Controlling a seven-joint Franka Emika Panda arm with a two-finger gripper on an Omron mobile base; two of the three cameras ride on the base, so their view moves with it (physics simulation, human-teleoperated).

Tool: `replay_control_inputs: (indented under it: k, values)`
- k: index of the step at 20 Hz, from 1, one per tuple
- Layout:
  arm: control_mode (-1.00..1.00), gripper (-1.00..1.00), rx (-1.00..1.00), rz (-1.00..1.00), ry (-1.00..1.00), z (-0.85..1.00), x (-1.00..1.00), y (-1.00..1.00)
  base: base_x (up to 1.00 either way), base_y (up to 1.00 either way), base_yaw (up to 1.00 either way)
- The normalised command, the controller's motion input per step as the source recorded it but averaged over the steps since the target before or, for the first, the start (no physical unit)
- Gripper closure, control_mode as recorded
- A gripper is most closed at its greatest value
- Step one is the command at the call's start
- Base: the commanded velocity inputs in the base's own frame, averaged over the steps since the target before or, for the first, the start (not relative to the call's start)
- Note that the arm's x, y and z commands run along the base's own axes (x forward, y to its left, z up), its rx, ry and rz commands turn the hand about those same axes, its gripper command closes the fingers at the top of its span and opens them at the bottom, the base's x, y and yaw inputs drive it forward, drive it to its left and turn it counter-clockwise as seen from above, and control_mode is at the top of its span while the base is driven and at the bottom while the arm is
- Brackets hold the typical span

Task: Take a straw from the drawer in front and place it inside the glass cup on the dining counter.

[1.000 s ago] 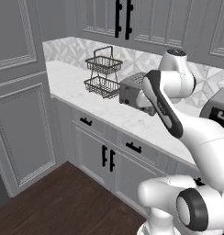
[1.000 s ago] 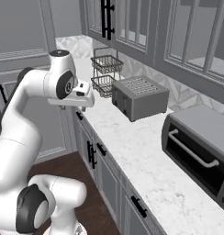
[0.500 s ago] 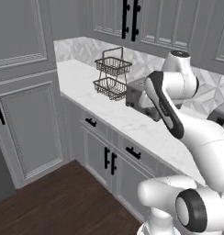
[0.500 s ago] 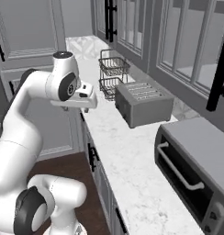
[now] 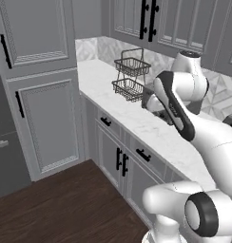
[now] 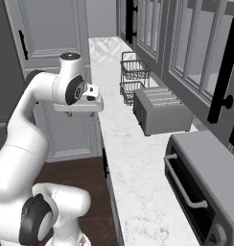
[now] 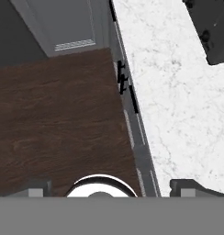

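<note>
The claw [image 7: 107, 188] pointed straight down with its two dark fingertips [image 7: 36, 187] set wide apart and nothing between them; in the hand view one tip hung over the dark wooden floor [image 7: 58, 119] and the other over the white grey-veined marble bench [image 7: 178, 96]. The bench edge ran between them, with the grey cabinet fronts and their black handles [image 7: 125, 85] seen edge-on below it. In the left base view the white arm [image 5: 177, 102] reached up over the bench [image 5: 137, 121], and two drawer fronts with short black bar handles sat closed under the top: one near the corner [image 5: 106, 122] and one closer to the robot [image 5: 143, 155]. A two-tier black wire basket [image 5: 131, 76] stood at the back of the bench, beside a grey toaster [image 6: 161, 110] with slots on top. Nearer the robot in the right base view stood a grey toaster oven [image 6: 205, 187] with a pale bar handle. No brand, label or writing could be read on the toaster, the oven or the cabinets. Tall grey cabinet doors [image 5: 44, 123] closed the far end of the bench.
</note>
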Motion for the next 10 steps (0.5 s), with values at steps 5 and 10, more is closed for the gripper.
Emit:
replay_control_inputs:
  k: [5, 10]
  values:
    - [-1.00, -1.00, -0.31, -0.02, 0.00, -0.19, 0.23, 0.94, 0.00, 0.00, 0.00]
    - [-1.00, -1.00, -0.42, -0.08, 0.01, -0.48, 0.37, 0.87, 0.00, 0.00, 0.00]
